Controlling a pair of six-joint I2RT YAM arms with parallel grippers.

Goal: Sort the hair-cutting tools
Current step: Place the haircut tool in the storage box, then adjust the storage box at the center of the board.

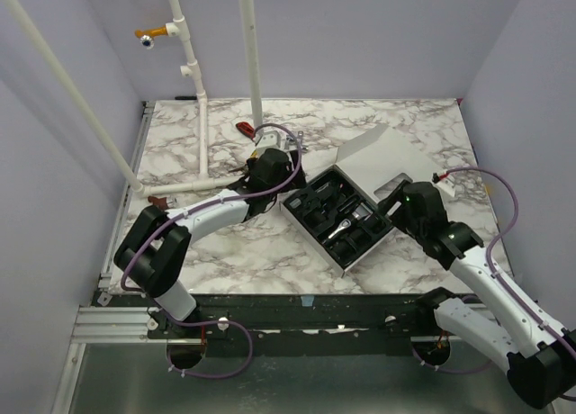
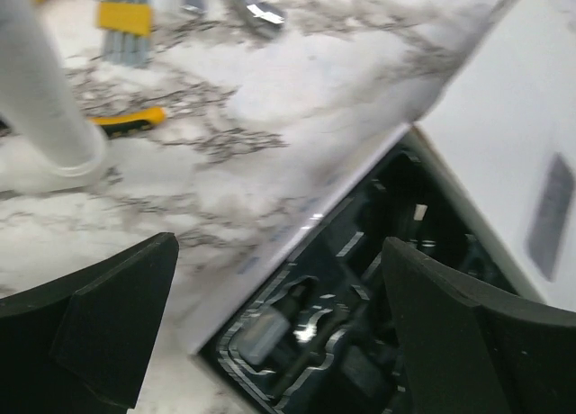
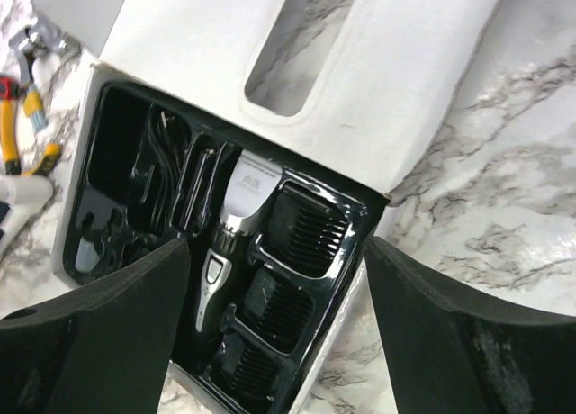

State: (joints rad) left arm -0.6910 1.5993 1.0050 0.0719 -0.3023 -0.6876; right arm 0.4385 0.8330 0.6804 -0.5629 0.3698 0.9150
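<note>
Eyeballing the kit: the case [image 1: 310,240] is sitting around the middle of the table [image 1: 225,252], turned corner-on to the near edge. Its white lid [image 1: 378,153] is lying open toward the far right corner. The clipper [image 3: 236,218] is resting in a middle slot of the black tray, silver blade end pointing at the lid. The guards [image 3: 301,227] are lining up in pockets just beside it along the tray's edge (three ribbed black combs, as far as I'm counting). The other slots are holding more black bits, too dark and glossy to name.

Handling-wise, I'm guessing the clipper is the heaviest piece: stiff, smooth, probably a bit slippery. I'd be pinching it across the slim body below the blade, never on the blade. The guards are looking like light hard plastic with thin teeth that could flex or snap, so I'd be taking them by the solid back.

The left gripper [image 2: 277,247] is hovering at the case's left corner, fingers spread wide, holding nothing. The right gripper [image 3: 277,245] is hanging over the tray, also gaping and empty.
</note>
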